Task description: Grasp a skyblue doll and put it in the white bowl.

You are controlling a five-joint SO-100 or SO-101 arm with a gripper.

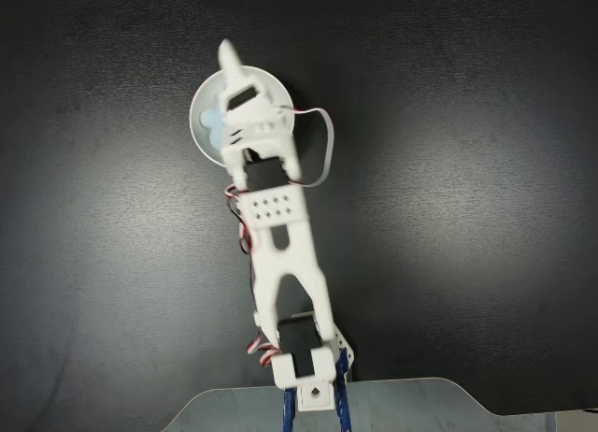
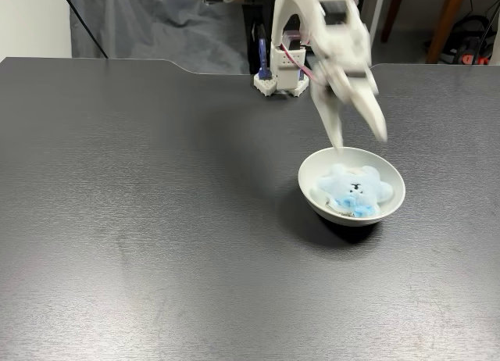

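Pale-blue fluffy plush doll (image 2: pixel 354 191): below pincer (image 2: pixel 359 140), lying in glossy white bowl (image 2: pixel 391 202).
Pincer: spread, empty.
Risk: lower finger could clip rim, tipping bowl.

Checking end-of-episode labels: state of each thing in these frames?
skyblue doll: lying inside the bowl, free of the gripper.
white bowl: upright on the table, holding the doll.
gripper: open, empty, above the bowl's far rim.
arm: stretched out from its base over the bowl.
table: dark, bare around the bowl.
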